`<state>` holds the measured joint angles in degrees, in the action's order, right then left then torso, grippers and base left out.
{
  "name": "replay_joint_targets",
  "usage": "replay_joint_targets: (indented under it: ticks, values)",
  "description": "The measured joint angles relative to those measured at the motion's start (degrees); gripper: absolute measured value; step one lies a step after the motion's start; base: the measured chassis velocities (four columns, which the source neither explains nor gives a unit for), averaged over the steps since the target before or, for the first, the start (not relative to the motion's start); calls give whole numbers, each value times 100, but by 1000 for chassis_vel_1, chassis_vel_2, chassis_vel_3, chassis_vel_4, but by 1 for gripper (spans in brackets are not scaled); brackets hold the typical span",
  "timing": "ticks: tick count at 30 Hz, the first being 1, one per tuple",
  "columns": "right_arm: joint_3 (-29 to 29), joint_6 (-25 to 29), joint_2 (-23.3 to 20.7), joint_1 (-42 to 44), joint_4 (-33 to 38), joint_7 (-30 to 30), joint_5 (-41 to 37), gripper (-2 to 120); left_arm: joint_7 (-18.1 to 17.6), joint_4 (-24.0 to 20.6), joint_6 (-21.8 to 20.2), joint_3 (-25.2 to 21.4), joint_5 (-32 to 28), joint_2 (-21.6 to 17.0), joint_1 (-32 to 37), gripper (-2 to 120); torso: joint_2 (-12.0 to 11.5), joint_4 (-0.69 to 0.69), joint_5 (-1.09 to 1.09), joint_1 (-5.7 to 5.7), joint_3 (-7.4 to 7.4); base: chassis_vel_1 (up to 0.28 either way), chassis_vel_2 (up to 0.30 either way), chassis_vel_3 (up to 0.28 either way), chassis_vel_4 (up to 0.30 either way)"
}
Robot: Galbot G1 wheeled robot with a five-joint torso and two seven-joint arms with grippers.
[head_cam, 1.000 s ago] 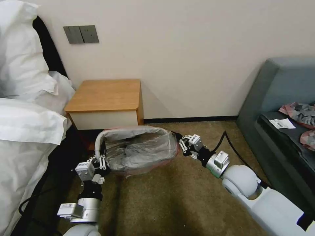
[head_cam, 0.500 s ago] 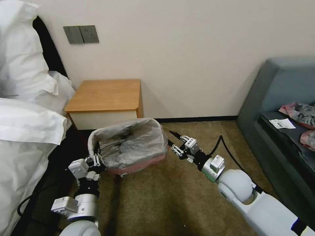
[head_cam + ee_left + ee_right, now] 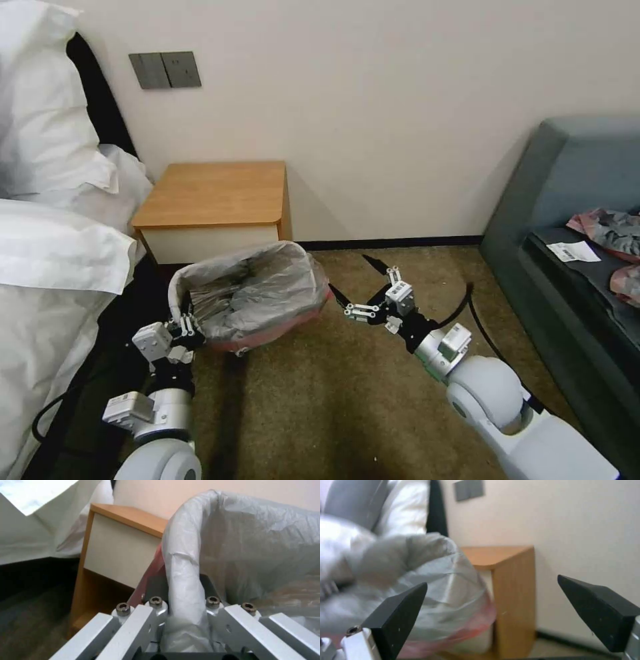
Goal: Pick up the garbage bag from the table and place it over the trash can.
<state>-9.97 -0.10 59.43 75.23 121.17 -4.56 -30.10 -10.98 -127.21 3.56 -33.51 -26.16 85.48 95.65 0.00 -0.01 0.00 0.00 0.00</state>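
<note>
Bag status: we see the garbage bag (image 3: 257, 293) stretched over the trash can (image 3: 235, 347) held up off the carpet (image 3: 320, 413), just in front of the table (image 3: 213, 200); grey film lines the inside and folds out over the rim, with the pink-red band wrapped low around the outside; bin body itself is almost fully covered, so we only catch a sliver of it under the band. Left gripper (image 3: 187, 327) sits at the near-left corner of the bin, pinching the bagged rim; in the left wrist view the plastic-wrapped rim (image 3: 181, 580) runs straight between its fingers (image 3: 146, 620), which press on it from both sides; the table's white drawer front and wooden side panel stand right behind. Right gripper (image 3: 355, 285) is off the bin on its right side, near it but not touching; its black fingertips (image 3: 396, 620) are spread wide with nothing between them; in the right wrist view the bagged corner of the bin sits beyond the gap, with the table against the wall (image 3: 400, 120) behind. Bed (image 3: 60, 253) on the left; grey sofa (image 3: 573, 220) on the right, well apart from the bin.
</note>
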Motion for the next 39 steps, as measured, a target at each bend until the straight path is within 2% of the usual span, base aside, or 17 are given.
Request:
replay_joint_targets:
  ticks: [1, 2, 5, 11, 14, 15, 19, 24, 37, 39]
  values:
    - [33, -141, 91, 94, 127, 206, -411, 100, -5, 0, 0, -2, -73, 9, -19, 7, 0, 0, -2, 0, 0, 0, 0, 0, 0]
    - [33, -141, 91, 94, 127, 206, -411, 100, -5, 0, 0, -2, -73, 9, -19, 7, 0, 0, -2, 0, 0, 0, 0, 0, 0]
    - [189, -342, 456, 240, 321, 742, -1421, 100, -19, -20, -10, -4, -301, 42, -58, 7, 0, 1, -2, 0, 0, 0, 0, 0, 0]
    - [229, -342, 882, 264, 321, 973, -2100, 100, -35, -83, -10, -8, -532, 78, -87, 7, 0, 1, 0, 0, 0, 0, 0, 0, 0]
    - [161, -295, 1663, 284, 289, 1098, -2647, 99, -40, -150, -2, -14, -719, 122, -88, 7, 0, 1, -2, 0, 0, 0, 0, 0, 0]
    - [161, -295, 1663, 284, 289, 1098, -2647, 99, -40, -150, -2, -14, -719, 122, -88, 7, 0, 1, -2, 0, 0, 0, 0, 0, 0]
    - [118, -276, 2244, 317, 177, 947, -2803, 98, -40, -230, 5, -6, -795, 165, -80, 7, 0, 1, -1, 0, 0, 0, 0, 0, 0]
    - [175, -267, 2592, 364, 25, 706, -2816, 97, -40, -289, 8, -5, -840, 191, -64, 7, 0, 1, -1, 0, 0, 0, 0, 0, 0]
    - [193, -217, 2965, 279, -361, 363, -2700, 89, -40, -317, 11, 22, -838, 229, -29, 7, 0, 1, 0, 0, 0, 0, 0, 0, 0]
    - [212, -197, 3009, 278, -409, 287, -2674, 80, -40, -317, 10, 29, -836, 239, -30, 7, 0, 1, 0, 0, 0, 0, 0, 0, 0]
